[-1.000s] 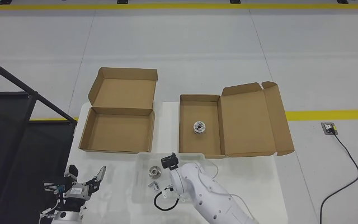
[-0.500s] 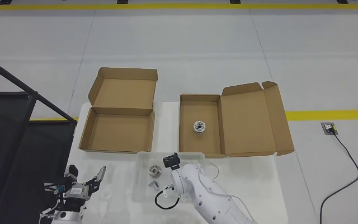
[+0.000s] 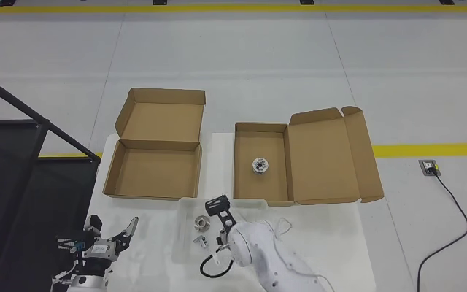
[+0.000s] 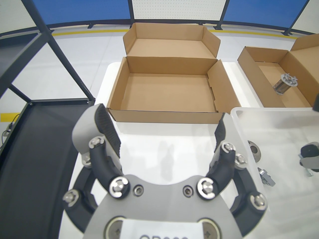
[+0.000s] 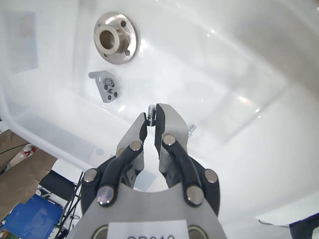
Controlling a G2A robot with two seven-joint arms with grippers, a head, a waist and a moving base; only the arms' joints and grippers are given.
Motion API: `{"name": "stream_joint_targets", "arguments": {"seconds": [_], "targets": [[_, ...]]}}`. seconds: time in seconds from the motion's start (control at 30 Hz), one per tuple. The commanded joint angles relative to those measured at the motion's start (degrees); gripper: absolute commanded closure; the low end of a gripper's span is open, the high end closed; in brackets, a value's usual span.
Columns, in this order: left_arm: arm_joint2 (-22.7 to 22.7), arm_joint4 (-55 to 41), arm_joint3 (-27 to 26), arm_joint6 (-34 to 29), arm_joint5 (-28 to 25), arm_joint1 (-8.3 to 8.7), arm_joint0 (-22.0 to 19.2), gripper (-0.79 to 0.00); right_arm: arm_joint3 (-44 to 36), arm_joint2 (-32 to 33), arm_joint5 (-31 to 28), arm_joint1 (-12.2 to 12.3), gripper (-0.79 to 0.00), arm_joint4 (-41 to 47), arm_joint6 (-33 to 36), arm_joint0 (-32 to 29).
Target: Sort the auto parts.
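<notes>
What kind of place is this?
Probably a robot workshop or test hall: a grey floor with a yellow line, blue and white partition panels, and a table with cardboard boxes and a tray of metal parts.

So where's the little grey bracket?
In the right wrist view, the grey bracket lies on the clear bin's floor, between the round metal flange and the right gripper, which pinches a screw.

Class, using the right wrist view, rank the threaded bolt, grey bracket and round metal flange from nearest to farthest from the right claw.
1. Threaded bolt: gripped in the right claw itself.
2. Grey bracket: on the floor of the white tub, ahead of the claw.
3. Round metal flange: on the tub floor, beyond the bracket.
</notes>
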Motion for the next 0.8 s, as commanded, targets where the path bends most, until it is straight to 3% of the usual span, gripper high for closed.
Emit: {"name": "stream_joint_targets", "arguments": {"seconds": [0.0,0.13,0.3,0.5,0.77], "targets": [[0.0,0.0,0.0,0.0,0.0,0.0,0.0,-0.785,-5.86,1.97,-1.76,0.8,0.0,-2.03,-0.52,-2.4],[0.0,0.0,0.0,0.0,0.0,0.0,0.0,-0.785,-12.89,5.3,-4.41,1.89,0.0,-5.84,-2.12,-4.96],[0.0,0.0,0.0,0.0,0.0,0.0,0.0,-0.785,-12.93,9.38,-11.63,2.79,0.0,-7.82,-6.44,-3.55],[0.0,0.0,0.0,0.0,0.0,0.0,0.0,-0.785,-1.51,11.79,-17.1,2.6,0.0,-4.64,-8.27,4.75],[0.0,0.0,0.0,0.0,0.0,0.0,0.0,-0.785,20.71,10.68,-20.12,1.04,0.0,1.41,-10.09,18.35]]}}
